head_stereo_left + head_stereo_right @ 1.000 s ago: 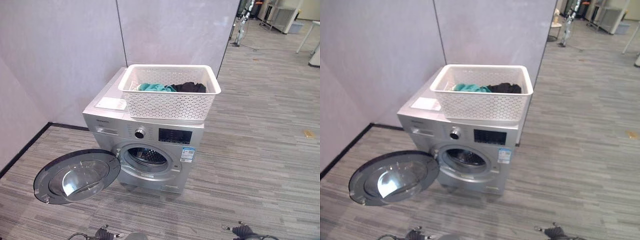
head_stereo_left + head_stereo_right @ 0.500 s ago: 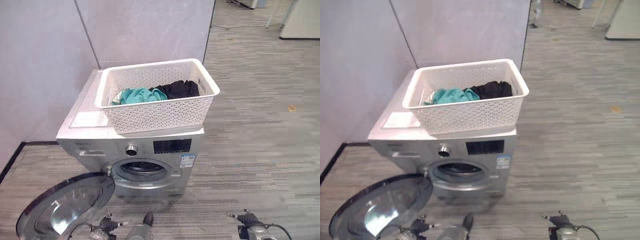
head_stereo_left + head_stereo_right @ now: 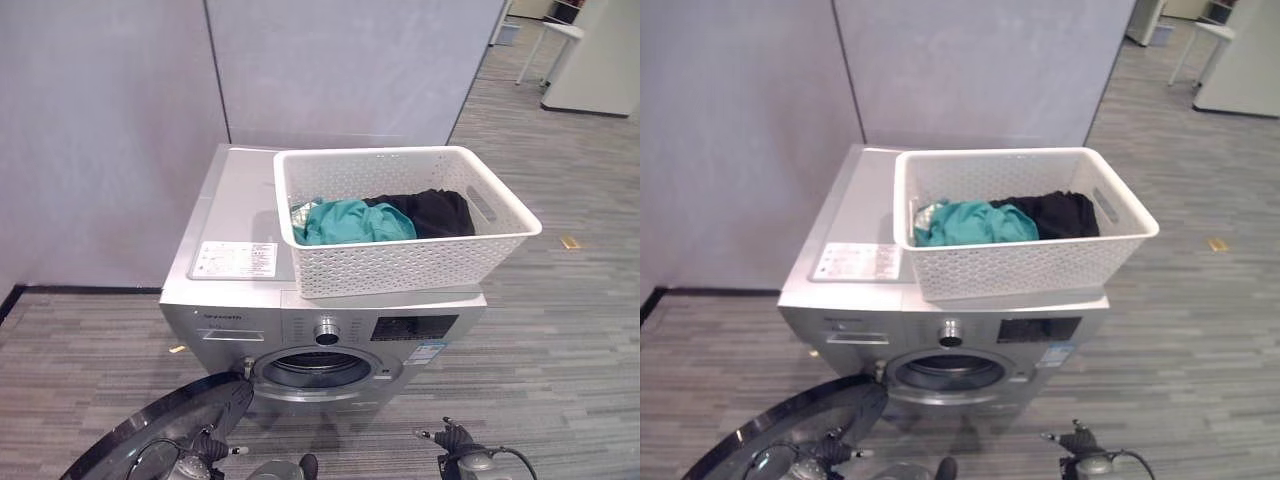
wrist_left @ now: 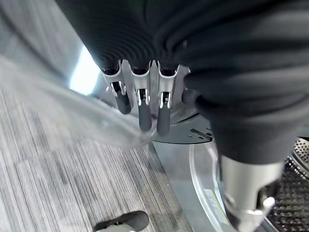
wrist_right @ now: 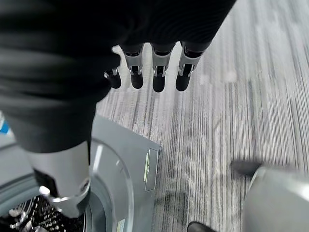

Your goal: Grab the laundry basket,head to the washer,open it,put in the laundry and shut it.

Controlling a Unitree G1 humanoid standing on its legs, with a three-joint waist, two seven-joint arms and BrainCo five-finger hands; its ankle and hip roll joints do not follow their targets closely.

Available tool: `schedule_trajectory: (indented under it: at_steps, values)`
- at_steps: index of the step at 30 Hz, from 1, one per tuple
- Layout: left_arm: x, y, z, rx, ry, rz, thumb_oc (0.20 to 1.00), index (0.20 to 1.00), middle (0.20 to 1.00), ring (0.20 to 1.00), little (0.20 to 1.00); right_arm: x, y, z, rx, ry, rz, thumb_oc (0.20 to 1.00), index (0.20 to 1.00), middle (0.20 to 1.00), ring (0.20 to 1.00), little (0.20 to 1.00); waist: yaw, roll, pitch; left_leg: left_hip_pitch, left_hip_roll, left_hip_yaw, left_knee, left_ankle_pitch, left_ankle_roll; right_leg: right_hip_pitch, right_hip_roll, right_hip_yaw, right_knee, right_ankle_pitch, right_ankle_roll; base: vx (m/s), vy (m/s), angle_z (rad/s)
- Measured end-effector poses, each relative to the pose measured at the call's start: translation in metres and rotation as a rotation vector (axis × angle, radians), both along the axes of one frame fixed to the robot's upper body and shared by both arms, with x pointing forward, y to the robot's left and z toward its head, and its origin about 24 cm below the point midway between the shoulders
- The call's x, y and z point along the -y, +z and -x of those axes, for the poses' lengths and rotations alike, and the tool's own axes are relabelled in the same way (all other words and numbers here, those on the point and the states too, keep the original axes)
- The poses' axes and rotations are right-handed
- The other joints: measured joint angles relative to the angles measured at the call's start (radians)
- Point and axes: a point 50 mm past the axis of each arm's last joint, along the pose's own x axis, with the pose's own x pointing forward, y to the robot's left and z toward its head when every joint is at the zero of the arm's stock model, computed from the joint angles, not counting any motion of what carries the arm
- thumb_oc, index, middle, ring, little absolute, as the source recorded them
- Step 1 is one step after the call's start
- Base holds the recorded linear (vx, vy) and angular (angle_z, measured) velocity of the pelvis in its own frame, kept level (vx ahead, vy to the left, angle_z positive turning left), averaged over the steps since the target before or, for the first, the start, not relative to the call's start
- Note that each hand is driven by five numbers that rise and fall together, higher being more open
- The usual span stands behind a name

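— What could go wrong from here?

— The laundry basket (image 3: 405,225) sits on top near the washer's (image 3: 235,250) front edge; my clumsy reach could tip it. The open door (image 3: 160,435) sits low by my legs, easy to knock.

— And your hands?

— Left hand (image 4: 140,96) and right hand (image 5: 154,72) hang with fingers relaxed, empty. The teal garment (image 3: 350,220) and black garment (image 3: 430,210) lie in the basket.

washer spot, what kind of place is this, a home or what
Probably an office or lab space, not a home. The washer stands alone against plain grey partition panels on a striped carpet floor, with a white table in an open area behind.
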Motion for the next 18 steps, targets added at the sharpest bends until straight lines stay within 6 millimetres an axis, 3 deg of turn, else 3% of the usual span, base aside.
schedule_trajectory:
  at_steps: [1,3,4,7,10,14,15,17,18]
  values:
    - [-0.004,-0.001,0.008,-0.016,0.011,-0.007,1.0,1.0,1.0,1.0,1.0,-0.003,0.0,-0.002,0.002,0.026,0.002,1.0,1.0,1.0,1.0,1.0,0.009,-0.012,-0.006,0.005,-0.002,0.003,-0.007,0.0,-0.001,0.001,0.022,-0.027,-0.017,0.0,-0.002,0.01,-0.015,-0.17]
    - [-0.006,-0.004,0.021,-0.054,0.017,-0.01,1.0,1.0,1.0,1.0,1.0,0.002,0.0,0.001,-0.001,0.032,0.021,1.0,1.0,1.0,1.0,1.0,-0.001,-0.02,-0.013,0.006,0.004,-0.018,-0.015,0.003,-0.006,0.034,0.07,-0.023,-0.104,0.023,-0.079,0.03,-0.081,0.15]
    - [-0.007,-0.005,0.024,-0.059,0.021,-0.011,1.0,1.0,1.0,1.0,1.0,0.004,0.0,0.002,-0.005,0.029,0.025,1.0,1.0,1.0,1.0,1.0,0.0,-0.015,-0.01,0.008,0.011,-0.025,-0.019,0.009,-0.016,0.038,0.082,-0.017,-0.116,0.032,-0.09,0.04,-0.111,0.28]
    - [-0.005,-0.007,0.033,-0.079,0.023,-0.005,1.0,1.0,1.0,1.0,1.0,0.01,0.0,0.006,-0.024,0.033,0.047,1.0,1.0,1.0,1.0,1.0,-0.004,0.006,-0.005,0.004,0.023,-0.043,-0.031,0.027,-0.041,0.064,0.098,-0.031,-0.169,0.068,-0.099,0.0,-0.111,0.24]
    - [0.001,-0.006,0.024,-0.056,-0.008,0.007,1.0,1.0,1.0,1.0,1.0,0.029,0.003,0.011,-0.043,0.044,0.104,1.0,1.0,1.0,1.0,1.0,-0.029,0.046,0.005,-0.014,0.026,-0.119,-0.046,0.053,-0.079,0.075,0.129,-0.043,-0.199,0.082,-0.125,-0.03,-0.117,0.59]
    - [0.011,-0.008,0.021,-0.056,-0.027,0.027,1.0,1.0,1.0,1.0,1.0,0.044,0.009,0.008,-0.036,0.054,0.148,1.0,1.0,1.0,1.0,1.0,-0.034,0.081,0.013,-0.036,0.039,-0.138,-0.05,0.059,-0.09,0.074,0.149,-0.075,-0.213,0.107,-0.155,-0.06,-0.087,0.37]
    - [0.014,-0.007,0.015,-0.045,-0.038,0.032,1.0,1.0,1.0,1.0,1.0,0.048,0.011,0.007,-0.035,0.052,0.16,1.0,1.0,1.0,1.0,1.0,-0.039,0.094,0.015,-0.05,0.049,-0.131,-0.045,0.056,-0.093,0.075,0.156,-0.108,-0.209,0.109,-0.169,-0.09,-0.059,0.71]
    - [0.017,-0.004,-0.002,-0.01,-0.052,0.033,1.0,1.0,1.0,1.0,1.0,0.049,0.012,0.005,-0.029,0.052,0.164,1.0,1.0,1.0,1.0,1.0,-0.066,0.061,0.035,-0.08,0.085,-0.012,-0.011,0.013,-0.114,0.073,0.129,-0.184,-0.226,0.12,-0.189,-0.05,-0.037,0.93]
    - [0.019,-0.001,-0.009,0.011,-0.059,0.034,1.0,1.0,1.0,1.0,1.0,0.048,0.013,0.0,-0.017,0.054,0.163,1.0,1.0,1.0,1.0,1.0,-0.066,0.04,0.047,-0.092,0.087,-0.006,0.018,0.013,-0.115,0.071,0.117,-0.19,-0.227,0.122,-0.191,-0.01,-0.007,0.53]
